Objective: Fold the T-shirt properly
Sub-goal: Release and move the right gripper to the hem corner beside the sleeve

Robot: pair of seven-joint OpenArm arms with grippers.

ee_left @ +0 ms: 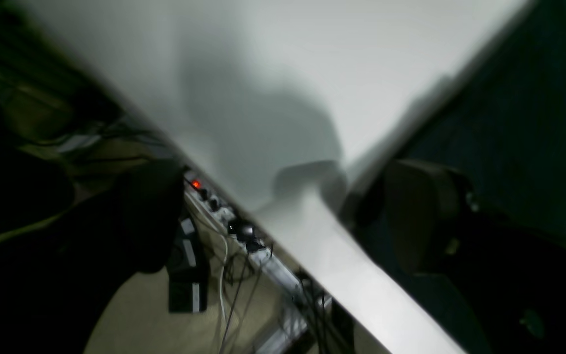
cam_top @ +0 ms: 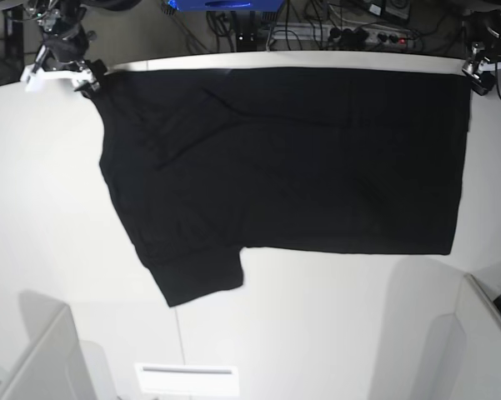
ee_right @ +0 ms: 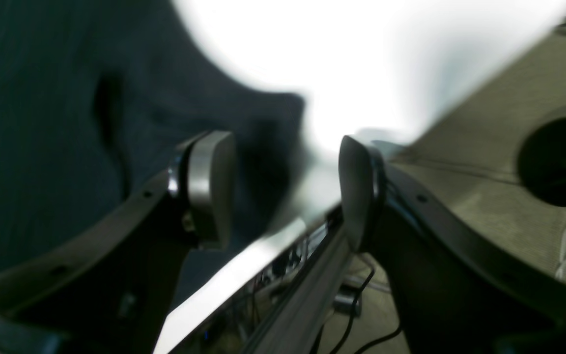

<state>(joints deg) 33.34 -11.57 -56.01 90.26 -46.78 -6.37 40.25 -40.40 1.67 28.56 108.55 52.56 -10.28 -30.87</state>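
T-shirt point(cam_top: 300, 158) laid flat on white table point(cam_top: 317, 325); left gripper point(ee_left: 283, 216) and right gripper point(ee_right: 285, 189) spread wide, nothing held.

White table point(cam_top: 317, 317), power strip point(ee_left: 214, 206)

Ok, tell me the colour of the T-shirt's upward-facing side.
Plain black, no print visible; the T-shirt shows best in the base view.

Matt black cloth T-shirt point(cam_top: 300, 158) on a smooth, seemingly glossy white table point(cam_top: 50, 208).
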